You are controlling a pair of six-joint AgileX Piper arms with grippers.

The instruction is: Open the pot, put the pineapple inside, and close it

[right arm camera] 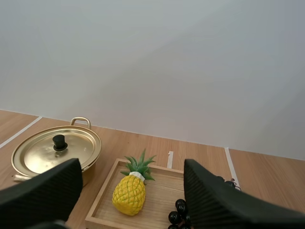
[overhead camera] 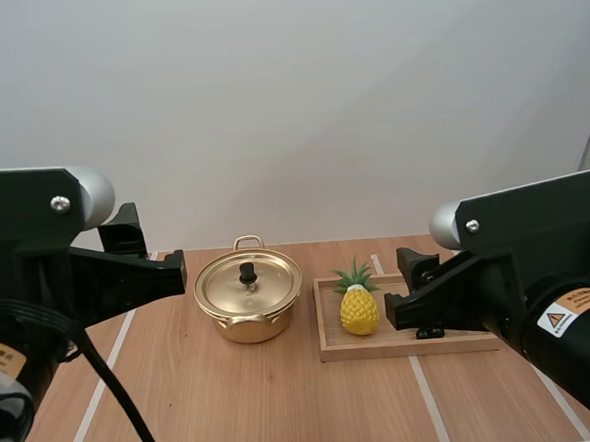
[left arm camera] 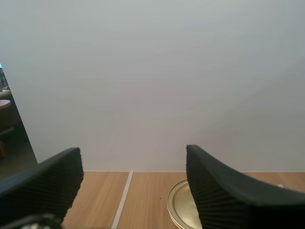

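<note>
Pineapple [overhead camera: 360,310] stands on the tray [overhead camera: 363,351] beside the lidded pot [overhead camera: 249,327]; it looks light, stiff and bumpy, so I'd pinch its body. My left gripper [left arm camera: 132,157] and right gripper [right arm camera: 131,164] are spread, empty.

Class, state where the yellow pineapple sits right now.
In the high view, the yellow pineapple with green leaves stands upright at the left end of the shallow wooden tray, right of the lidded gold metal pot.

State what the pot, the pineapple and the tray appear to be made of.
Pot: thin gold-coloured metal, polished, with bright reflections on its surface.
Pineapple: probably plastic, a toy, with an evenly yellow body and a slight sheen.
Tray: light wood, matt, with faint grain and no shine.
</note>
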